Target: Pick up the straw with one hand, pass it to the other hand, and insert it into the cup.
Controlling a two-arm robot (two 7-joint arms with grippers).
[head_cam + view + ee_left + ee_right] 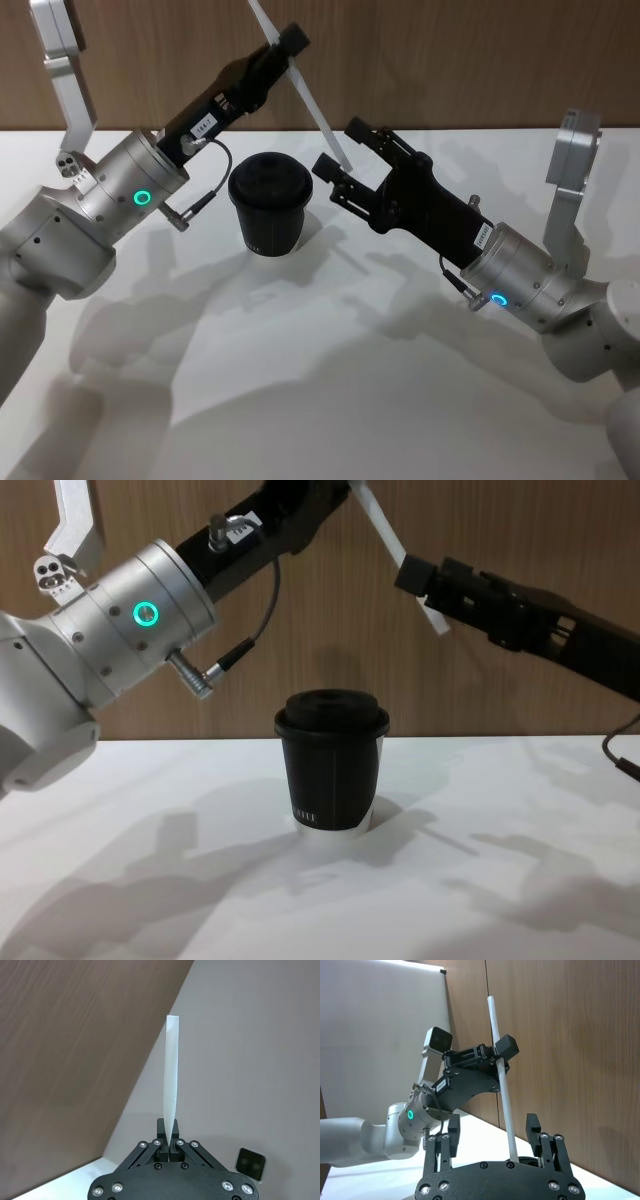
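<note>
The white straw (305,90) slants above the table, and my left gripper (285,45) is shut on it near its upper part. In the left wrist view the straw (171,1075) stands up from the closed left gripper (170,1135). My right gripper (340,147) is open, its two fingers standing wide on either side of the straw's lower end without touching it. The right wrist view shows the straw (502,1080) running down between the right gripper's (493,1121) spread fingers. The black lidded cup (270,205) stands upright on the table, below and to the left of the straw's lower end.
The white table (330,380) runs wide in front of the cup. A wood-panelled wall (450,60) closes the back. The left arm's dark cable (255,630) loops near the cup (330,765). Both silver wrists hang over the table's sides.
</note>
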